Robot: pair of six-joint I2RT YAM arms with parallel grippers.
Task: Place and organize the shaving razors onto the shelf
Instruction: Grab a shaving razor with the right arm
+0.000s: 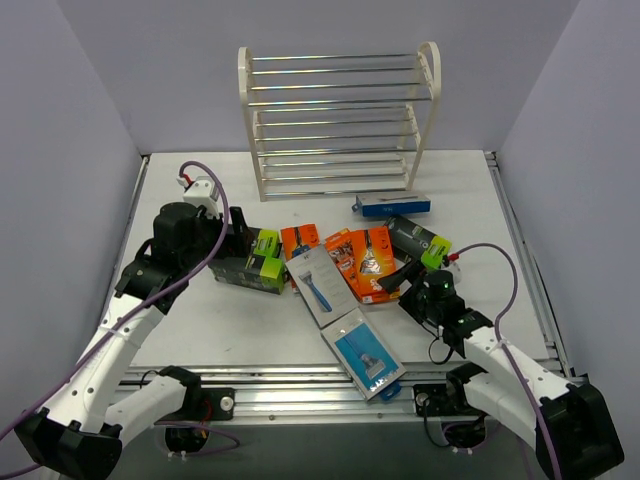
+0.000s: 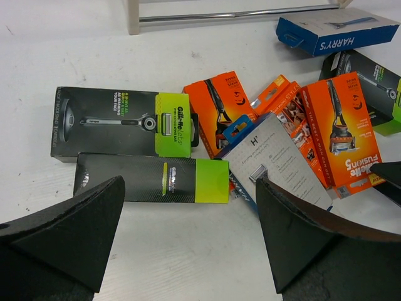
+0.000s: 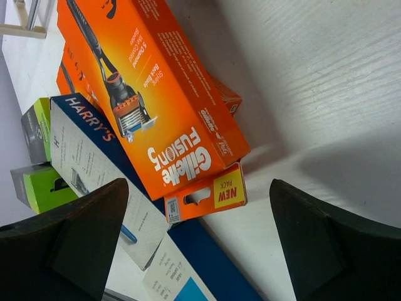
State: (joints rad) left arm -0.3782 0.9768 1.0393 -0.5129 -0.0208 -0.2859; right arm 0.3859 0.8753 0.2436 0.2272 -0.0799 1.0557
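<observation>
Step in hand: The right gripper [image 1: 408, 274] appeared set for a first pick from the pile, the top orange pack [image 3: 156, 106] lying below and between its fingers. A clean take, on this reading, called for squaring the fingers across the pack's narrow width, closing on that pack alone and lifting straight up. It rested on a second orange card [image 3: 207, 197] that could drag along.
Right gripper: Its fingers stood wide apart and held nothing. No contact with the pack could be made out.
Left gripper: The left gripper [image 2: 189, 188] was likewise spread wide and empty, hovering above two black-and-lime boxes [image 2: 150, 179] at the left of the pile.
Pile: The orange packs overlapped in the middle of the table [image 1: 220, 330]. A grey-faced Harry's pack [image 1: 320, 285] lay across their near-left edge (its blue hang tab showing in the left wrist view).
Strays: A blue flat pack [image 1: 365, 352] lay nearer the arms, and a third black-and-lime box [image 1: 420, 240] sat just right of the orange packs.
Farther out: A blue Harry's box [image 1: 393, 206] lay at the foot of the rack, on its right side.
Shelf: The shelf [image 1: 340, 120] stood at the far middle of the table, no pack on its rods. Every razor pack in view was on the tabletop, so the sorting looked barely begun.
</observation>
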